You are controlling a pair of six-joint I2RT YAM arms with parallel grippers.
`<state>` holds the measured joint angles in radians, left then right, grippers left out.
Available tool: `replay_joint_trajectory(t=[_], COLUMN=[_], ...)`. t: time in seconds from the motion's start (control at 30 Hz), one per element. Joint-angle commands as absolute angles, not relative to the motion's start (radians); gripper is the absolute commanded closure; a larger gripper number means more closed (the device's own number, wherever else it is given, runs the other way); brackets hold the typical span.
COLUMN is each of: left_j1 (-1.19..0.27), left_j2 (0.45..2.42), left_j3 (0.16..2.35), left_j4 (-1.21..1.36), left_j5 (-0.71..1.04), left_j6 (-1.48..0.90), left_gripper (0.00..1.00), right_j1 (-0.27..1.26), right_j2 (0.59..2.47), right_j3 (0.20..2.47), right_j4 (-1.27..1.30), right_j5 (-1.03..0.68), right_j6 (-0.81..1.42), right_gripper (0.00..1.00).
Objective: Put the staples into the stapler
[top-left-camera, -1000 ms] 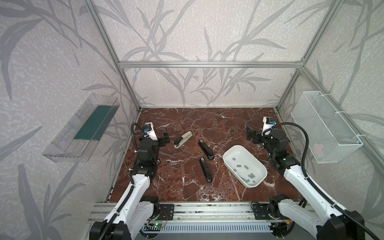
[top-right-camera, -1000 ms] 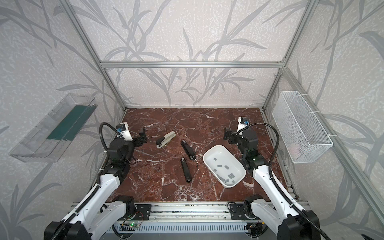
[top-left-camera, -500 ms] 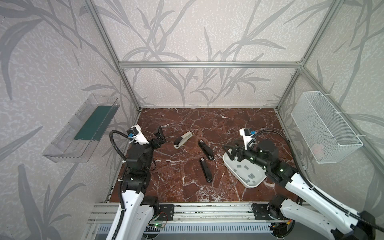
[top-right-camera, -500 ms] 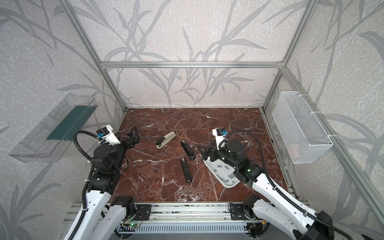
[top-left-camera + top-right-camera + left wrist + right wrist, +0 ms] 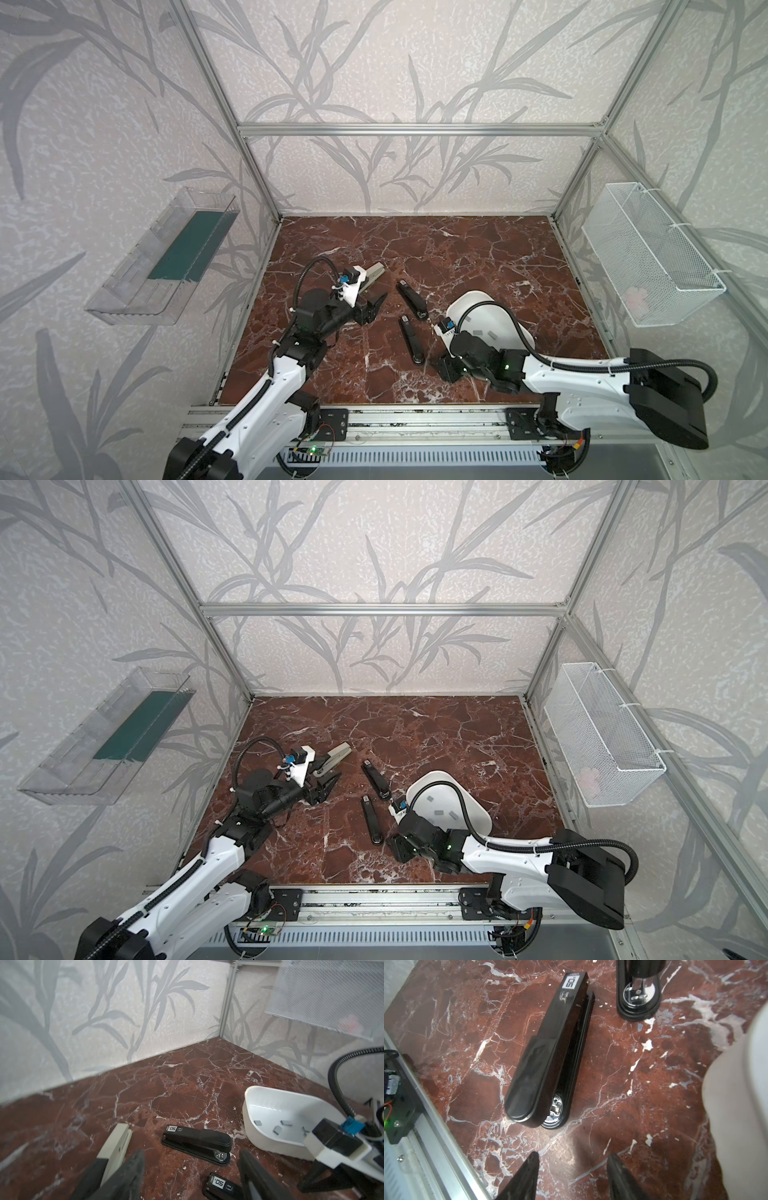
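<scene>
R pincer (image 5: 573, 1157) spread, empty, just beside near black stapler (image 5: 546, 1057); L pincer (image 5: 191, 1155) spread too. White tray (image 5: 280, 1095), right side, holds staples (image 5: 277, 1129). Stapler prob. shut: steady base, lift lid first.

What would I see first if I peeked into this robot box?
Shiny black staplers in the middle of the dark red marble table: the far black stapler and the near black stapler. To their right sits a white tray with little grey staples scattered inside. The right gripper hangs open by the near one, and the left gripper hangs open beside a grey stapler.
</scene>
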<state>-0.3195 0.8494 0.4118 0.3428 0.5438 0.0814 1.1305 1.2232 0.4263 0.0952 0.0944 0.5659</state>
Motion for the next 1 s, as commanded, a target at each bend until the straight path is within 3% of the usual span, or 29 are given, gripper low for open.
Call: replay_joint_trajectory(t=[0.0, 0.33, 0.73, 0.8, 0.97], left_j1=[-0.339, -0.388, -0.494, -0.510, -0.559], left_j2=[0.847, 0.922, 1.036, 1.050, 1.035], left_j3=[0.405, 0.497, 0.545, 0.557, 0.564], left_j4=[0.295, -0.140, -0.289, -0.312, -0.333], left_j5=[0.783, 0.923, 0.749, 0.722, 0.609], left_j6=[0.446, 0.790, 0.859, 0.868, 0.885], left_gripper=[0.48, 0.45, 0.46, 0.47, 0.50], right_j1=[1.234, 1.324, 1.322, 1.324, 1.323], right_j2=[1.177, 1.290, 1.545, 1.589, 1.653], right_j3=[0.419, 0.315, 0.444, 0.461, 0.489], right_j4=[0.201, 0.474, 0.632, 0.670, 0.697], right_j5=[0.204, 0.375, 0.475, 0.465, 0.444], right_j6=[0.517, 0.410, 0.296, 0.267, 0.235], right_gripper=[0.44, 0.44, 0.45, 0.49, 0.79])
